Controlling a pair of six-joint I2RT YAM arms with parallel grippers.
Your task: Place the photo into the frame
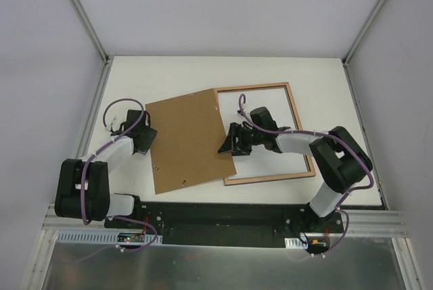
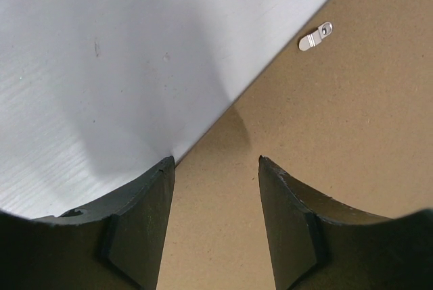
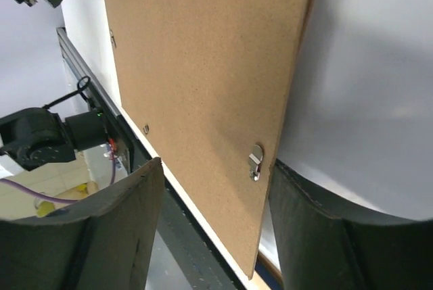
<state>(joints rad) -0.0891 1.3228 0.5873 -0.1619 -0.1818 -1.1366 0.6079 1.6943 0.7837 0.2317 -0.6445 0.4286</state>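
Where left arm bends sharply at elbow above table (image 1: 176,74) front-left corner, forearm angles toward table middle. Left gripper (image 1: 142,134) at backing board (image 1: 186,138) left edge: jaws parted, gripping nothing, one finger over table, other over board. Board lies skewed mid-table, overlapping left rail of frame (image 1: 254,87). Frame lies wood side up, right of middle. Right arm bent at front-right corner, reaching left. Right gripper (image 1: 228,145) over board's right edge, jaws spread, holding nothing. Photo not made out.
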